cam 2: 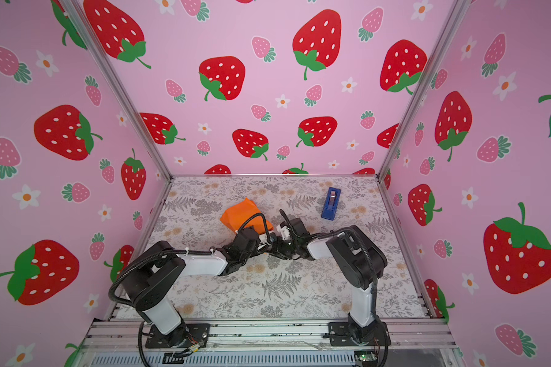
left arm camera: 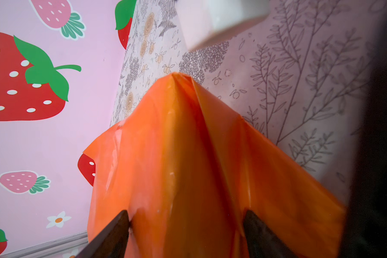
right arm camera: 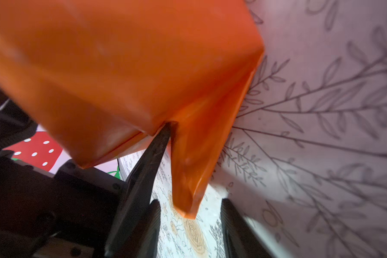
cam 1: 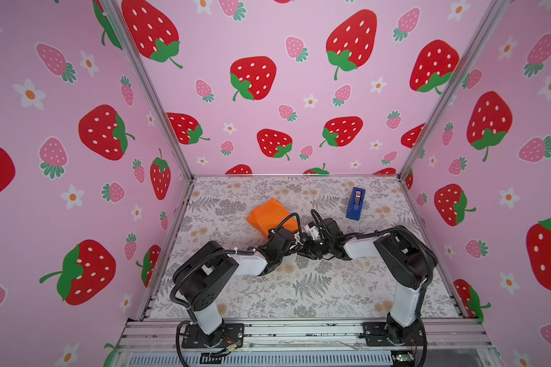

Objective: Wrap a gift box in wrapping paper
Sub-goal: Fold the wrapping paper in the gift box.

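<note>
Top views both show the paper [cam 1: 268,214] [cam 2: 240,211]: orange, glossy, folded into a boxy parcel. It lies on the table [cam 1: 315,286] at approx 11 o'clock from table ctr. The box itself is hidden under the paper. One flap rises to a peak at the parcel's 12 o'clock end.

Both arms reach in from the 6 o'clock edge & meet at the parcel's 5 o'clock side, wrists almost touching. The claws are hidden by wrists & cables in these views.

A blue tape dispenser [cam 1: 356,203] [cam 2: 331,203] stands at approx 2 o'clock from ctr, well apart from the parcel.

Left wrist view: the L claw [left arm camera: 187,223] has its fingers wide apart, one on each side of the parcel, tips against the paper. Can't tell whether they press or only flank it. From the claw the paper runs out to a pleated point, w/ creases down its middle.

Right wrist view: the R claw [right arm camera: 190,223] has its jaws apart, nothing clamped. A loose folded flap of paper hangs w/ its tip btwn the two fingers, touching neither. The parcel's flat face & one sharp corner fill much of the view, blurred.
</note>
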Tool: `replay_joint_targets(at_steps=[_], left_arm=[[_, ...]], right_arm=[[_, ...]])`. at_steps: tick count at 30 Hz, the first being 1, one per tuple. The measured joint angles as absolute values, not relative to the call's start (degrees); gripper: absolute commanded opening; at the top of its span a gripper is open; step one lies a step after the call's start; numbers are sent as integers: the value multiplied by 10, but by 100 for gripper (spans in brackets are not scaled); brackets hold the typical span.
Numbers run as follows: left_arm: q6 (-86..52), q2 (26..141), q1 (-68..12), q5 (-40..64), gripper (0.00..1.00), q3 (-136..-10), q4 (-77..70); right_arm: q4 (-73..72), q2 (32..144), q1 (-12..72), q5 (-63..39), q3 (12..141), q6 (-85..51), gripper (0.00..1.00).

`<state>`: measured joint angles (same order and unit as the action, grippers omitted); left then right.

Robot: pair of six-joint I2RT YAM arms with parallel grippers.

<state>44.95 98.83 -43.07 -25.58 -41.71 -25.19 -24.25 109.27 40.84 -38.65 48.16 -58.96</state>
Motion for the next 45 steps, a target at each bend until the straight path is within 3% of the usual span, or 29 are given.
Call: replay_joint_targets(at_steps=[6, 12, 19, 23, 31, 45], left_arm=[[449, 987, -428, -260, 79, -417, -249], [449, 985, -428, -257, 81, -418, -243], [451, 922, -430, -215, 93, -418, -161], [454, 851, -430, -179, 100, -418, -104], [460, 817, -431, -159, 99, -382, -61], [485, 895, -432, -204, 99, -326, -243]], right_arm=[[-301, 1118, 411, -399, 482, -624, 40], [-347, 1144, 415, -404, 482, -652, 20], [-364, 1154, 416, -405, 484, -665, 1], [-365, 1154, 416, -406, 484, -668, 0], [-367, 1136, 422, -406, 469, -675, 0], [-386, 1119, 430, -406, 450, -711, 0]])
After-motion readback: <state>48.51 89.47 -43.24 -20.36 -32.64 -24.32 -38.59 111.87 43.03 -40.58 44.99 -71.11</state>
